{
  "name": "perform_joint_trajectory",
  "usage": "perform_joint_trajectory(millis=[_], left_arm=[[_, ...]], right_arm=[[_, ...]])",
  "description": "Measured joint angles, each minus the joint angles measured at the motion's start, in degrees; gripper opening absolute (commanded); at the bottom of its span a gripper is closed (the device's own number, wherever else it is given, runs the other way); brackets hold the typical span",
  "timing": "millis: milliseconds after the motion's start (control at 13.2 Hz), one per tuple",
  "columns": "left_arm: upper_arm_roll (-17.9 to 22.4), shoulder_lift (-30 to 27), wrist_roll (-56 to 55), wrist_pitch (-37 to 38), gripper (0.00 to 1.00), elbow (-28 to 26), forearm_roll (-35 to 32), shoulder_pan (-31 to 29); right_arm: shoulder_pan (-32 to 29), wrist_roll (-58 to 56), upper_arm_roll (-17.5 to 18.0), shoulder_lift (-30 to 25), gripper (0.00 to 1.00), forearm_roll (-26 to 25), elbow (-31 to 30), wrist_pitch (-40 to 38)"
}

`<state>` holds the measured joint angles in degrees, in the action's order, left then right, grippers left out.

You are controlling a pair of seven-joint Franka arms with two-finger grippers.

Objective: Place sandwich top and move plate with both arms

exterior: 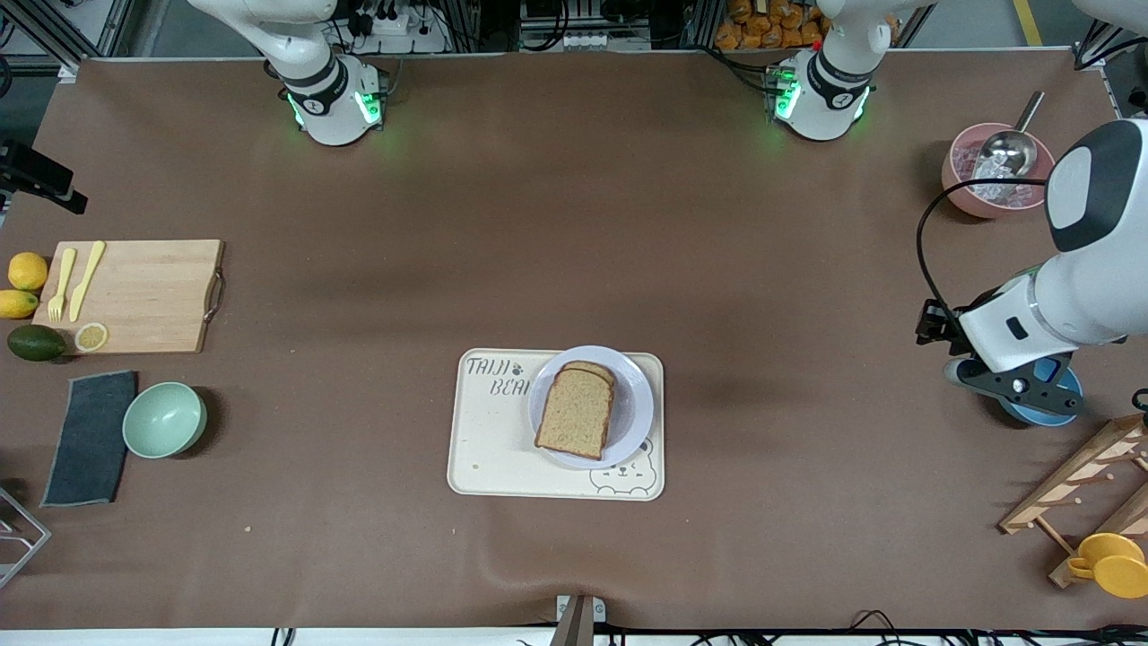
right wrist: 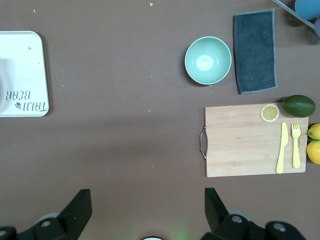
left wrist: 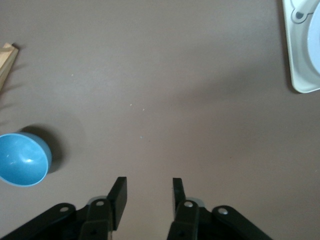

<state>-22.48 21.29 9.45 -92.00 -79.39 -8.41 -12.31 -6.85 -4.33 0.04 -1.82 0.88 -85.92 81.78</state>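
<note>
Nearest the front camera, a yellow cup (exterior: 1112, 563) is sitting at the foot of a wooden rack (exterior: 1081, 489) toward the left arm's end of the table (exterior: 574, 224). Farther back, at the middle, a cream tray (exterior: 489, 449) is lying flat with the plate (exterior: 639, 404) resting on it, and the sandwich top (exterior: 576, 413) is lying on the plate over another slice whose edge is just showing. The left gripper (left wrist: 149, 192) is hanging over bare tabletop just beside a blue bowl (left wrist: 22, 159), well apart from the tray, its fingers (left wrist: 118, 195) standing parted with nothing between them. The right gripper (right wrist: 147, 210) is hovering high over bare tabletop between the tray and a wooden cutting board (right wrist: 250, 142), its fingers (right wrist: 80, 207) spread wide and holding nothing. On that board a yellow knife (right wrist: 282, 147), a yellow fork (right wrist: 296, 145) and a lemon slice (right wrist: 270, 112) are lying, with an avocado (right wrist: 299, 105) and two lemons (right wrist: 314, 142) touching or just beside its edge. A green bowl (right wrist: 208, 60) is sitting next to a dark cloth (right wrist: 256, 51), nearer the front camera than the board. A pink bowl (exterior: 973, 184) with a metal scoop (exterior: 1009, 148) in it is standing toward the left arm's end, farther from the camera than the blue bowl.
</note>
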Motion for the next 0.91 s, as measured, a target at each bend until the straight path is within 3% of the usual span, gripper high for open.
perform_joint_trajectory(millis=[378, 604, 906], left_arm=[[2.0, -2.0, 0.0, 0.1, 0.61, 0.0, -0.9, 0.0], [7.5, -6.0, 0.0, 0.6, 0.64, -0.2, -1.7, 6.1], [11.2, -10.0, 0.0, 2.6, 0.92, -1.1, -1.7, 8.9]], right_arm=[[0.0, 0.0, 0.0, 0.0, 1.0, 0.0, 0.0, 0.0], [0.0, 0.0, 0.1, 0.0, 1.0, 0.0, 0.0, 0.0], [0.0, 0.0, 0.1, 0.0, 1.0, 0.0, 0.0, 0.0]])
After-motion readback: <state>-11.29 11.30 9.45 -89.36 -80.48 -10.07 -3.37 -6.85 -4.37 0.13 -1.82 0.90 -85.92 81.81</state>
